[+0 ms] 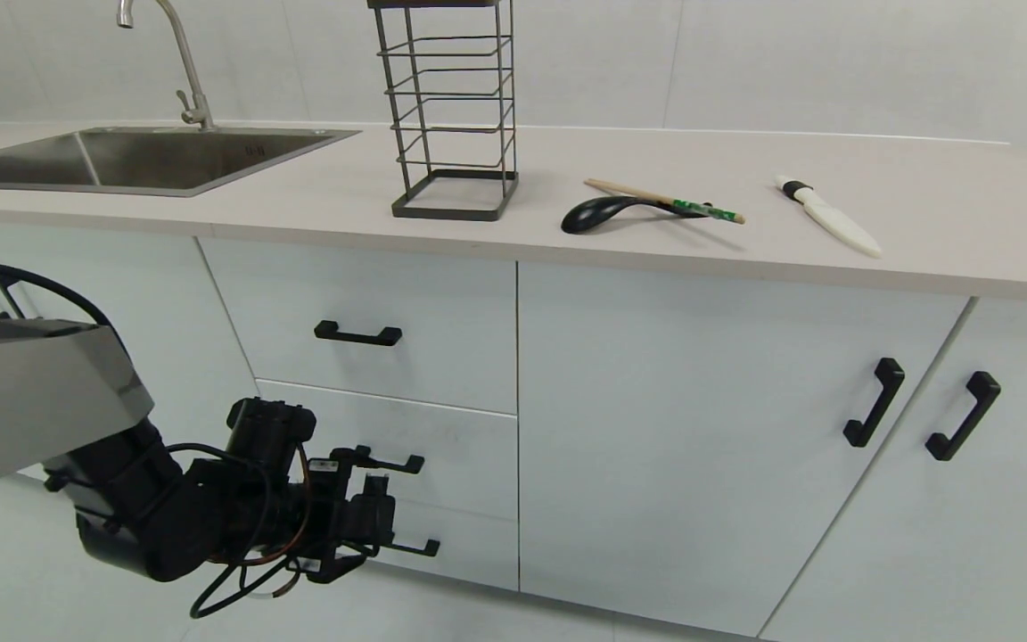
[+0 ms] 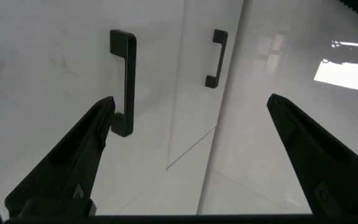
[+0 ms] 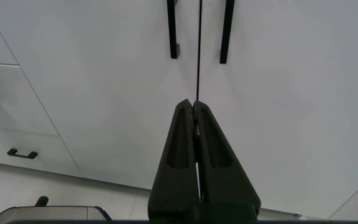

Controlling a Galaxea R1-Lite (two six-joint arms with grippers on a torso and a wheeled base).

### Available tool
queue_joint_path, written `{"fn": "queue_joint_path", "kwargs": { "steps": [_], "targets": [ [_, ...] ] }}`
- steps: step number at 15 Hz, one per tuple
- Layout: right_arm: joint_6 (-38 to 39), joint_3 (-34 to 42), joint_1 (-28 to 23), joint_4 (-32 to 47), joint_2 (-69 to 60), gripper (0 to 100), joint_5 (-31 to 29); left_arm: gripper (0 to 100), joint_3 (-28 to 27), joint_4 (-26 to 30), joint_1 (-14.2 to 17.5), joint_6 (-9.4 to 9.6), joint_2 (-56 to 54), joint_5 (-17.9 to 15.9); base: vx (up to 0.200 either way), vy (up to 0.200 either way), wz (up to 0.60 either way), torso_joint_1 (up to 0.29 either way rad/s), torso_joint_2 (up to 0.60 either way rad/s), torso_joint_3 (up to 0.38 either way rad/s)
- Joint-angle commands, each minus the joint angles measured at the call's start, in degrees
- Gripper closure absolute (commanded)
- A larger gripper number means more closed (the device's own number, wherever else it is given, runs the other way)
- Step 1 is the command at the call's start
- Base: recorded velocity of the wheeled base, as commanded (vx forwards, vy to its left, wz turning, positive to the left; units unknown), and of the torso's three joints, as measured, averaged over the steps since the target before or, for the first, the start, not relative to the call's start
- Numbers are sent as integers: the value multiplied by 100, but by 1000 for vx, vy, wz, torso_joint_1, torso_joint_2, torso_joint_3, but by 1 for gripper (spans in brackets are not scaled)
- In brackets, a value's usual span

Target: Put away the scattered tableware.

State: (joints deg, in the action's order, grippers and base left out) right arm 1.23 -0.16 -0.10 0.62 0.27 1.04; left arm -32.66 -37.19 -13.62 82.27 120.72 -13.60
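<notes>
Two fingers of the left gripper (image 1: 382, 508) stand wide apart with nothing between them, low down in front of the drawers (image 1: 442, 357) under the counter (image 1: 924, 201). Seen from the left wrist, one drawer handle (image 2: 123, 84) sits just beside one fingertip, and whether they touch I cannot tell; a second handle (image 2: 215, 59) lies farther off. The right gripper (image 3: 195, 107) has its fingers pressed together on nothing, pointing at the seam between two cabinet doors, below their black door handles (image 3: 173, 28).

Up on the counter, a black wire rack (image 1: 451, 116) stands upright near the middle. To its right lies a black spoon (image 1: 598, 214), bowl toward the rack, with a pair of wooden chopsticks (image 1: 665, 201) resting across its handle. Farther right, well apart from them, a white knife (image 1: 825, 217) lies flat. At the counter's left end is a steel sink (image 1: 148, 156) with a tap (image 1: 176, 53) behind it.
</notes>
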Motion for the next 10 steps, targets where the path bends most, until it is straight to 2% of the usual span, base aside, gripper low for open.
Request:
{"fn": "queue_joint_path", "kwargs": {
  "steps": [1,10],
  "targets": [
    [0,-2,1,-1,8,100,2,0,-188,-25,-1,-1,268,-2,0,0,0,0,0,0],
    [0,-2,1,-1,8,100,2,0,-742,-78,-1,-1,804,-2,0,0,0,0,0,0]
  ]
}}
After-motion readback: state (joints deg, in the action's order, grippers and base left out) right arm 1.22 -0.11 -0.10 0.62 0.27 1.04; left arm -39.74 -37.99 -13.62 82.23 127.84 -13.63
